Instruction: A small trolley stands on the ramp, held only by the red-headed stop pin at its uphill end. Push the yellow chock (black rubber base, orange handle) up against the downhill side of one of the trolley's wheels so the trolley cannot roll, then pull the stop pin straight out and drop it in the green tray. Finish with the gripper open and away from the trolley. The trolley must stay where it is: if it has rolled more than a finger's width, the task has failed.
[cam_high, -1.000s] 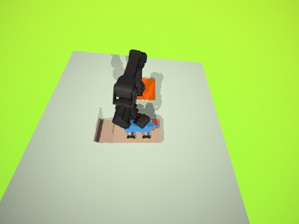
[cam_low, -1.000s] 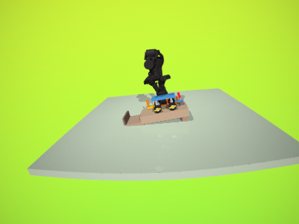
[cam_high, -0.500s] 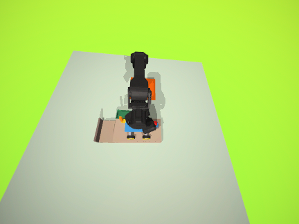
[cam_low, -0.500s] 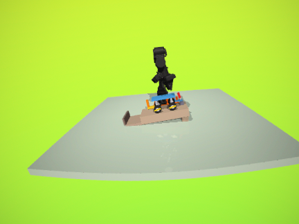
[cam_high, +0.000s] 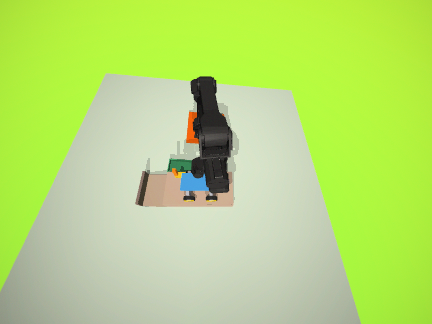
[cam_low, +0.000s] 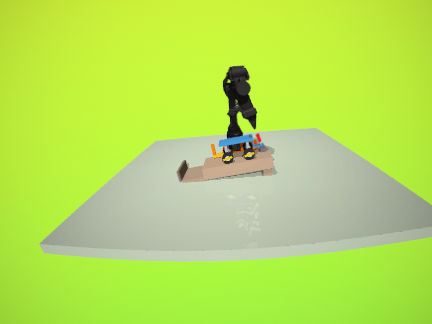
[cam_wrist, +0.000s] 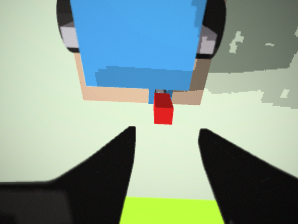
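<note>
Surface: pale grey-green tabletop, w/ arm shadow near base and light patches in front of ramp (ext. view). Surroundings: flat lime green on all visible sides. Dark end board stood at ramp's low end. Blue-topped trolley sat on upper ramp; red-headed pin at its uphill end. Chock was on downhill side, wheel contact unclear. Green tray lay beside ramp, partly hidden. Gripper part-open, nothing held, above uphill end.
</note>
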